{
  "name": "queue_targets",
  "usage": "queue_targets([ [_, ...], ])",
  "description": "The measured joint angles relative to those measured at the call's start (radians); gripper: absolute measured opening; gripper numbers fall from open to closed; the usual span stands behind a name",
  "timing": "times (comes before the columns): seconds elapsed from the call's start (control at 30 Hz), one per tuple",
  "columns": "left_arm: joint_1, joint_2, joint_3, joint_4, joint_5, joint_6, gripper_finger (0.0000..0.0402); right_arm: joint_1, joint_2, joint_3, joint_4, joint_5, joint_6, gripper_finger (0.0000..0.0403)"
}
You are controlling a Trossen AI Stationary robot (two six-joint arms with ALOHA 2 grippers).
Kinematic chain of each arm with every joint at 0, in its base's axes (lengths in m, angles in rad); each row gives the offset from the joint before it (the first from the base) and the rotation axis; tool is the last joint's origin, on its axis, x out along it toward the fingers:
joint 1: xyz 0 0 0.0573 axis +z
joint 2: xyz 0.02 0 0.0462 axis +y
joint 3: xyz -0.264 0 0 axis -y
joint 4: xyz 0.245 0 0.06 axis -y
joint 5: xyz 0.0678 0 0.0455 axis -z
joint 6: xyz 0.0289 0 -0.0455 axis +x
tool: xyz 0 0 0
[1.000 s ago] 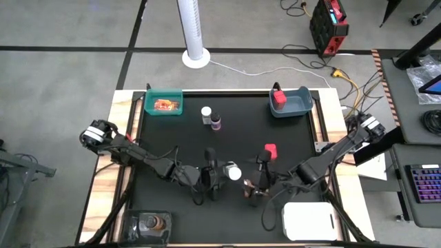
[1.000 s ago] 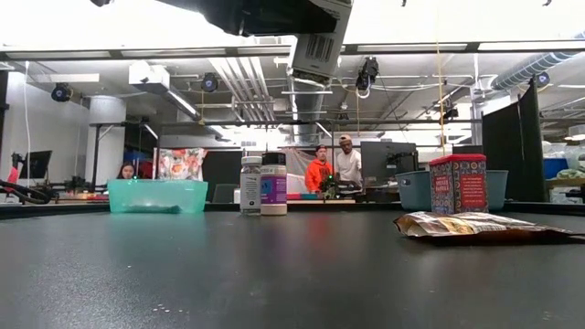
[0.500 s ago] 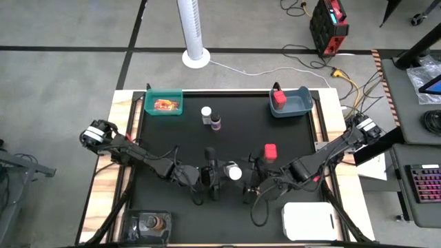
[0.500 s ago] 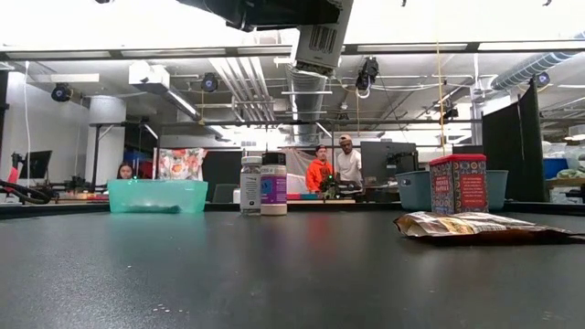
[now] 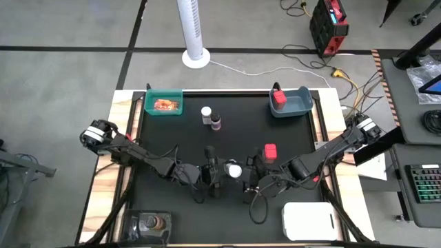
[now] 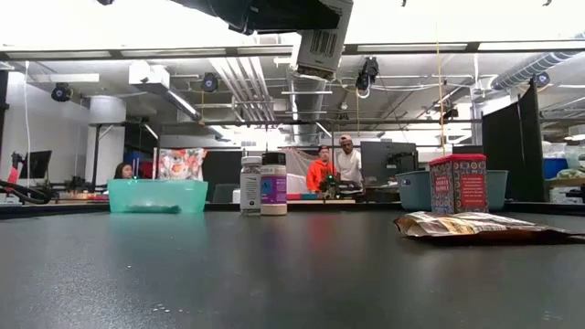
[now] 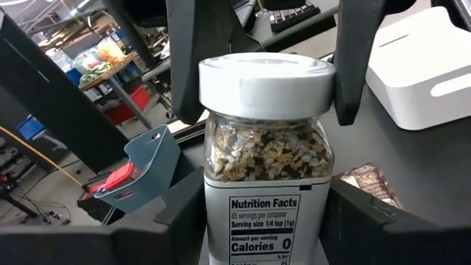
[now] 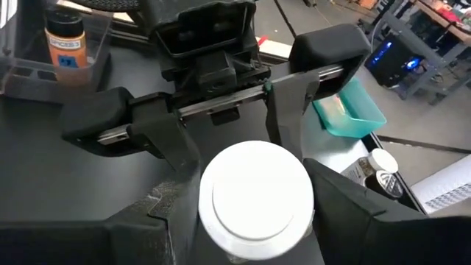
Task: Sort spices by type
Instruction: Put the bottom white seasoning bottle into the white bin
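The left gripper (image 5: 222, 171) clamps a clear, square-shouldered spice bottle with a white screw cap (image 7: 266, 151) between its two dark fingers, low on the label. The right gripper (image 5: 245, 176) sits directly opposite, its dark fingers (image 7: 352, 66) flanking the same bottle's cap; whether they touch it I cannot tell. Just beyond the right gripper stands a red boxy spice tin (image 5: 271, 151).

Black table (image 5: 172, 131) is being occupied: teal bin (image 5: 164, 104) at 11, blue-grey bin (image 5: 289, 102) at 1, white tray (image 5: 308, 221) at 5.
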Motion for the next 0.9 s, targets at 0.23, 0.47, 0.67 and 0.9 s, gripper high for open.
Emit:
queue_targets([
  [0.23,-0.001,0.0,0.003,0.012,0.012,-0.056,0.0249,-0.001,0.0,0.049,-0.088,-0.015,0.026,0.0198],
  [0.47,-0.003,0.0,0.001,-0.004,0.013,-0.041,0.0293,0.001,-0.04,0.14,-0.346,-0.091,0.153,0.0198],
  [0.67,-0.005,0.0,0.001,0.003,0.013,-0.052,0.0301,0.076,-0.143,0.142,-0.544,-0.173,0.359,0.0198],
  [0.9,-0.004,0.0,0.014,0.013,0.012,-0.143,0.0301,0.329,-0.259,0.064,-0.581,-0.134,0.655,0.0198],
])
